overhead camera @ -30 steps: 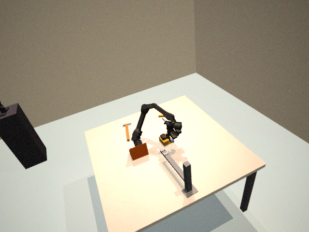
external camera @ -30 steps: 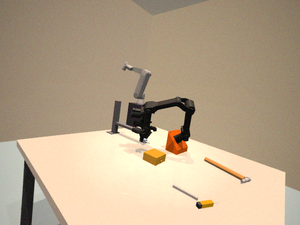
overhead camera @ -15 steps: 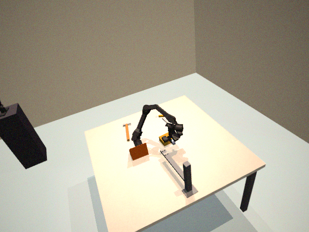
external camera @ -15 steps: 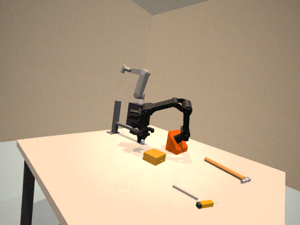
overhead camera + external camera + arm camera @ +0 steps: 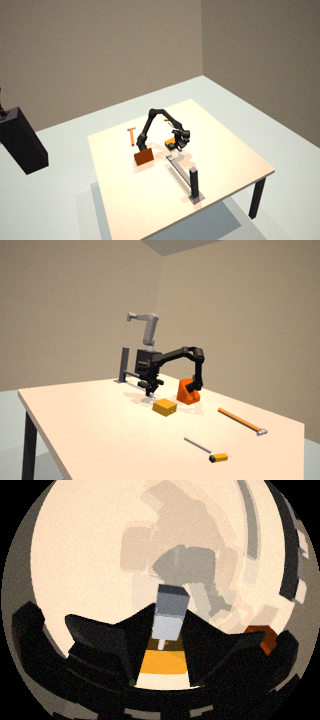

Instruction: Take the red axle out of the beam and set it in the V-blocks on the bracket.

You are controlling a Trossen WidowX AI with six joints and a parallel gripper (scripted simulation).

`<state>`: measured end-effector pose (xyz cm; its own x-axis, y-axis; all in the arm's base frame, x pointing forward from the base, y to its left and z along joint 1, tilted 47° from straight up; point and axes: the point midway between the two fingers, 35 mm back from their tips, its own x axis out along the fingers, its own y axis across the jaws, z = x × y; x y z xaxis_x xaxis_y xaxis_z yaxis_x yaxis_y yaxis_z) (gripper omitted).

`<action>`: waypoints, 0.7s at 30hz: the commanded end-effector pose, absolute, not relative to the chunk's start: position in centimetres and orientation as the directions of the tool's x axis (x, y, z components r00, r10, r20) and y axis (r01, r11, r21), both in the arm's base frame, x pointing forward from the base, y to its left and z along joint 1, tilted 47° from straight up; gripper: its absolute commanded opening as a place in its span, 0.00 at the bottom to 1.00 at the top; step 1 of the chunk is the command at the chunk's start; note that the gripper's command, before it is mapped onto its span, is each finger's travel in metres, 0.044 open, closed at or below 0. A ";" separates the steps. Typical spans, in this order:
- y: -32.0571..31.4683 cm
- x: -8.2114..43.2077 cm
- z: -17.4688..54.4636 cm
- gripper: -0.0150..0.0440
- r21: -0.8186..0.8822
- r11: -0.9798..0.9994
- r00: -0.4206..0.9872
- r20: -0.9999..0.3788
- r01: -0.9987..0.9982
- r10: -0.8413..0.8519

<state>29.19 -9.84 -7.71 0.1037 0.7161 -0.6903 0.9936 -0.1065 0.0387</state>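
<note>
In the middle of the room stood a big pale tabletop (image 5: pixel 129 196) (image 5: pixel 103 426) (image 5: pixel 85 540). Past it was a tall dark box (image 5: pixel 21 144) (image 5: pixel 140 356), with a light grey arm (image 5: pixel 150 329) on top.

The black arm (image 5: pixel 147 129) (image 5: pixel 173 355) rose from an orange wedge and bent over like a bridge, with its jaws pointing down. A dark post (image 5: pixel 194 183) (image 5: pixel 124 364) stood up on a flat foot. A long grey bar (image 5: pixel 180 170) (image 5: pixel 131 373) stuck out sideways from the post, up above the tabletop.

The orange wedge (image 5: pixel 143 156) (image 5: pixel 187 392) sat near the yellow block. The hammer (image 5: pixel 131 136) (image 5: pixel 239 419) lay on its side, with an orange handle and a silvery head. The yellow block (image 5: pixel 170 141) (image 5: pixel 164 407) (image 5: pixel 164 662) lay flat, with a round hole in one side.

A thin grey stick (image 5: pixel 197 444) lay near a little yellow tool (image 5: pixel 166 120) (image 5: pixel 219 457). The jaws were pinching a small blue-grey piece (image 5: pixel 179 148) (image 5: pixel 151 395) (image 5: pixel 171 610) with a tiny pale pin, and it was up off the tabletop. Where the red axle was, nobody could tell.
</note>
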 end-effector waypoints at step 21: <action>-7.1 29.2 -9.9 0.25 0.033 -0.108 0.101 -0.683 0.994 0.723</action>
